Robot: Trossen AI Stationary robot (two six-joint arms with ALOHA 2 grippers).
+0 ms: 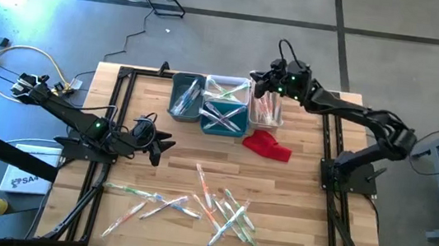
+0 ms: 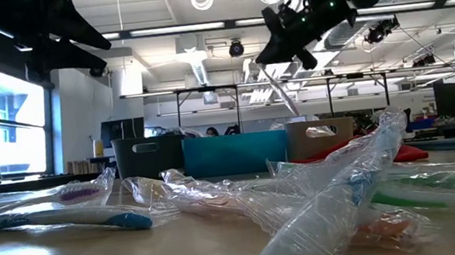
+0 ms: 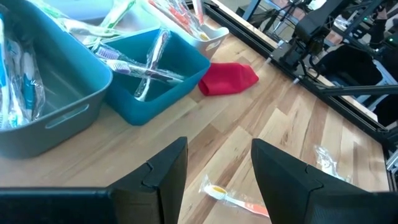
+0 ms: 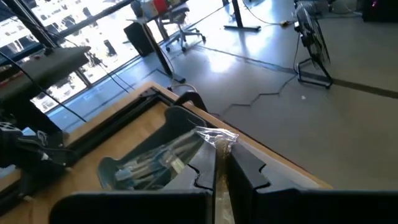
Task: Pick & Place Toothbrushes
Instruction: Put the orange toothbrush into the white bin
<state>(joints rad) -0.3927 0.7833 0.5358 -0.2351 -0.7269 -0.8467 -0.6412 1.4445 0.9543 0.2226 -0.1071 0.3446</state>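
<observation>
Wrapped toothbrushes point(image 1: 222, 210) lie scattered on the table's point(image 1: 304, 182) near side, while the right claw point(image 1: 259, 79), clamped on one toothbrush point(image 4: 216, 146), hangs over the bins point(image 1: 226, 103), and the left claw point(image 1: 163, 143) waits spread apart.

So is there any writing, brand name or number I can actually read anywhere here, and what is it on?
"SA": the only letters legible, blue on a white box lying on the floor left of the wooden table; the rest of that word is cut off.
Clear plastic wrappers on the thin toothbrushes: any print is too small to read.
Grey, teal and white rectangular bins: no label visible.
</observation>
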